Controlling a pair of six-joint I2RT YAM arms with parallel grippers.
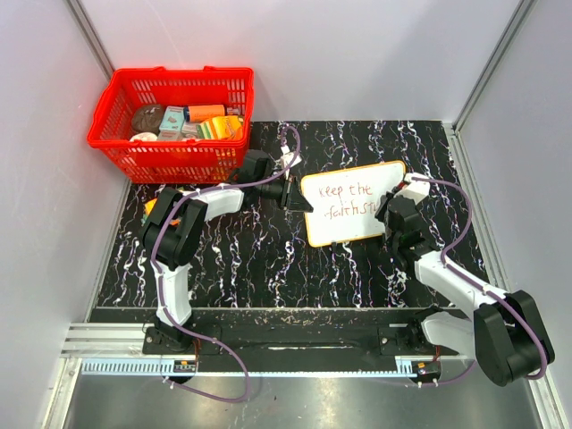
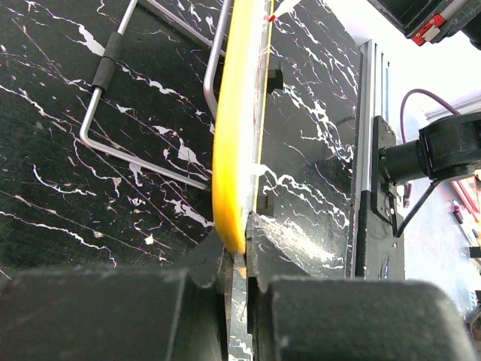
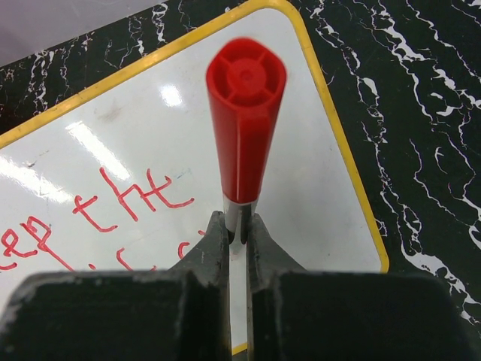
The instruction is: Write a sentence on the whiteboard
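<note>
As you scan from the left, you meet a red basket holding small packets at the far-left corner of the black marbled desk. Next comes your left tool, its fingers pressed together on the yellow rim of the whiteboard at the board's left edge. The whiteboard sits near the middle of the desk, right of the basket and between your 2 arms, turned slightly askew; you cannot tell whether it lies fully flat. On it the sentence runs in 2 reddish lines, "keep the" above and "faith St" below, its end hidden behind the right arm. Further right, your right tool is clamped on a red marker, pinching it just under the red end, over the board's right half near a rounded corner.
</note>
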